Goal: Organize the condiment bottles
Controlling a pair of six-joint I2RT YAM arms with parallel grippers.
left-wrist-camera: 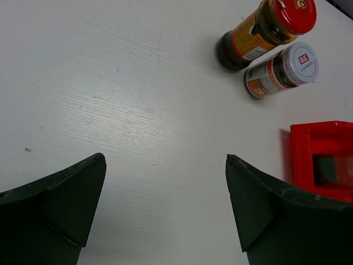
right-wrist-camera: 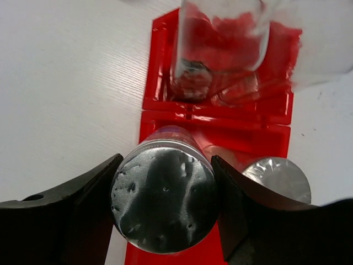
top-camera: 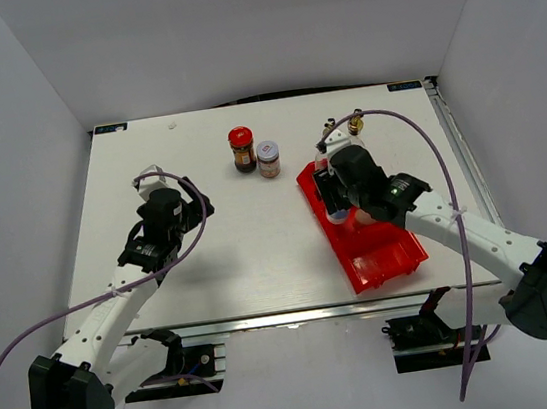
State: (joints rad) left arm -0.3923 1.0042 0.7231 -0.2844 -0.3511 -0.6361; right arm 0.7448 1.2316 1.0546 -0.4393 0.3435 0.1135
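Seen from above, the right hand [top-camera: 337, 206] and its arm cover the middle of the red bin [top-camera: 386, 255]. The shakers inside hardly show, and only two gold stoppers peek out at the far end. In the right wrist view the gripped shaker [right-wrist-camera: 162, 204] shows just its silver top. The second shaker [right-wrist-camera: 277, 178] is partly covered by the hand, and the glass bottles are blurred and cut off at the upper edge. In the left wrist view the picture's edges clip the lid of the red-lidded jar [left-wrist-camera: 265, 30] and the bin. The label of the grey-lidded jar [left-wrist-camera: 281, 70] is too small to read.
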